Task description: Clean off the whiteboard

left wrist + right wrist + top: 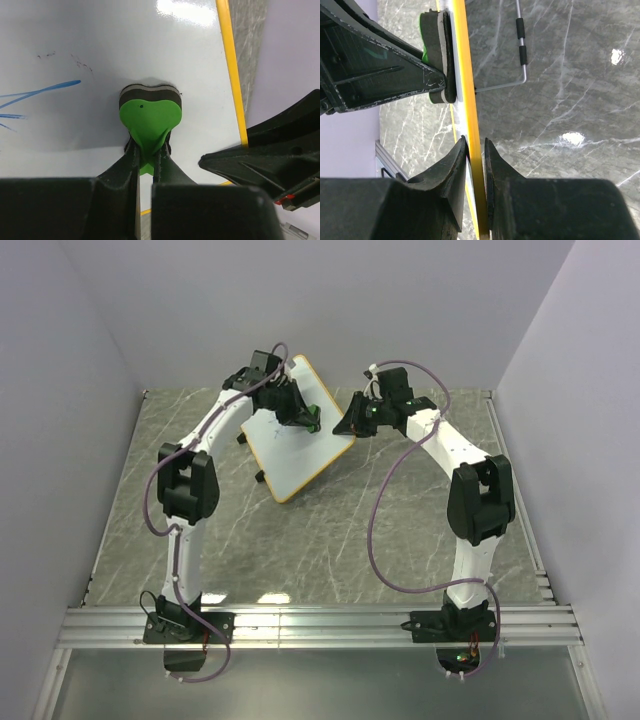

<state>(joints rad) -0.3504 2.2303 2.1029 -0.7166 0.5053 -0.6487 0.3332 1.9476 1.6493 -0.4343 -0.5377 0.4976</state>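
While the right tool pinches the rim of the one board, the left tool grips one eraser pressed on its face ahead.

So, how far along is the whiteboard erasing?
Set up: the right pincer clamps the whiteboard by its rim, the left pincer grips the green eraser. In hand: the eraser presses the board's face. Left: blue strokes beside it, plus faint dark smudges.

Glossy whiteboard (glare on its face), polished marble-look table, matt green foam eraser
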